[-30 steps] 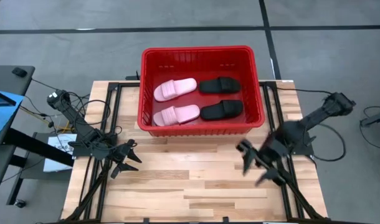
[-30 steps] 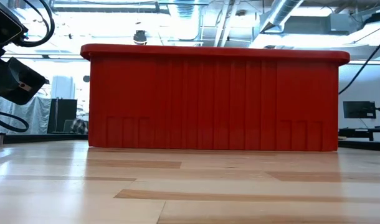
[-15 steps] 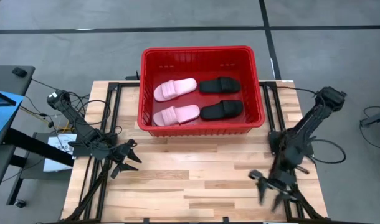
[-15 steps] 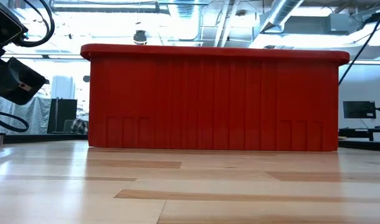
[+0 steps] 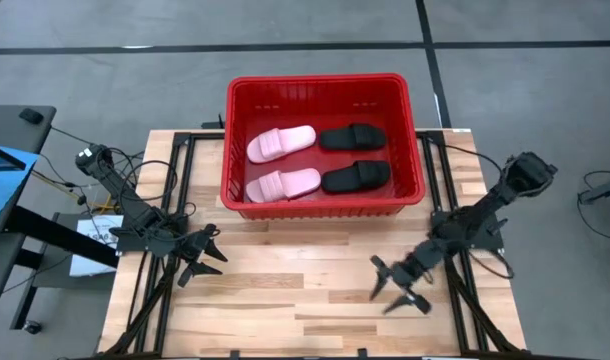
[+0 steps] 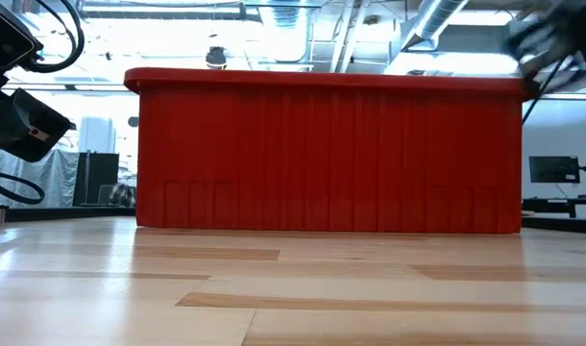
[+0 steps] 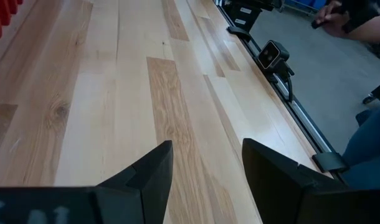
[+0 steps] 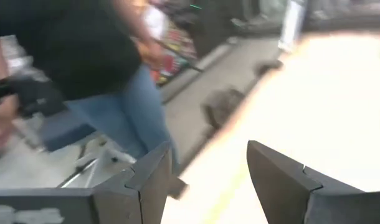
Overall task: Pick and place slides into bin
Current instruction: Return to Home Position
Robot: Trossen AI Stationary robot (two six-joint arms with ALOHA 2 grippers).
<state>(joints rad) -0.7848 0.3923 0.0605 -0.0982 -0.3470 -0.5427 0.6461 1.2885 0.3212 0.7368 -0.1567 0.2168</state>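
The red bin (image 5: 234,140) stands at the table's far middle. Inside it lie two pale pink slides (image 5: 281,143) (image 5: 283,184) on the left and two black slides (image 5: 352,136) (image 5: 355,176) on the right, flat on the bin's floor. In the low view only the bin's near wall (image 6: 327,154) shows. My left gripper (image 5: 203,259) hovers open over the table's left part, holding nothing. My right gripper (image 5: 393,288) stands open above the table's near right part, also holding nothing.
Bare wooden tabletop (image 5: 295,290) lies in front of the bin between the two grippers. Black frame rails (image 5: 175,200) run along both table sides. A person in jeans (image 8: 128,106) shows beyond the table in the right wrist view.
My right gripper has come down and swung about over the table's near right part, first toward the near edge, then leftward toward the middle, turning as it went; it stays open. The slides and the bin have kept still.
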